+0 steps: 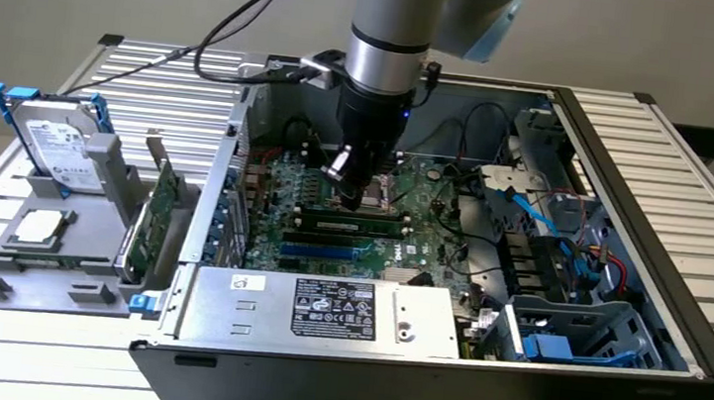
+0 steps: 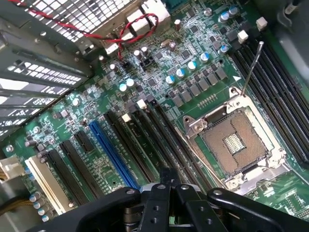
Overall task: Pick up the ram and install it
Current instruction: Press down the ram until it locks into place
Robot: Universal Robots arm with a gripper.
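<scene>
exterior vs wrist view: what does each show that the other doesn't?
Exterior alone: the whole open computer case, a hard drive and a green card standing in a grey holder outside it, and the power supply.
Wrist alone: the open processor socket up close and a blue slot.
Both: the motherboard and the shut gripper above it.
</scene>
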